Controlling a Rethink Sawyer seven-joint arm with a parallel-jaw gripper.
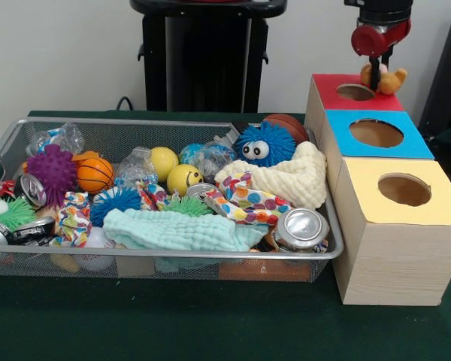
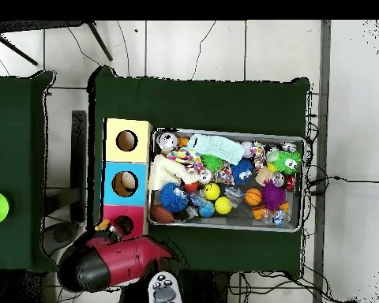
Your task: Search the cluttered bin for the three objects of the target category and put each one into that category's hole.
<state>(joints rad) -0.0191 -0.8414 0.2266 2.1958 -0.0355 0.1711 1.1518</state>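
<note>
Hand (image 1: 381, 66) hangs from the red arm directly above the far box, closed on a small orange-tan soft toy (image 1: 384, 78) that dangles beneath it. The toy sits just to the right of the round hole (image 1: 355, 92) in the red panel, slightly toward its back edge, and does not appear to have entered the opening. My judgement: the hand is moving here to put the toy into the red box, and a small shift toward the hole's centre would help the toy clear the rim.

3 wooden boxes stand in a row on the green surface (image 1: 210, 323), red, blue and yellow tops, each touching the next. The bin (image 1: 173, 257) lies just beside them, packed with clutter: a blue fuzzy ball (image 1: 264, 144) with googly eyes, a toy basketball (image 1: 95, 174), a purple spiky ball (image 1: 51, 170), crushed cans, and cloths.

Any further orange or tan toy animals in the bin are not plainly visible; the cloths may be covering them. The overhead view shows something pale inside the blue-ringed hole (image 2: 125, 184), which I cannot identify.
</note>
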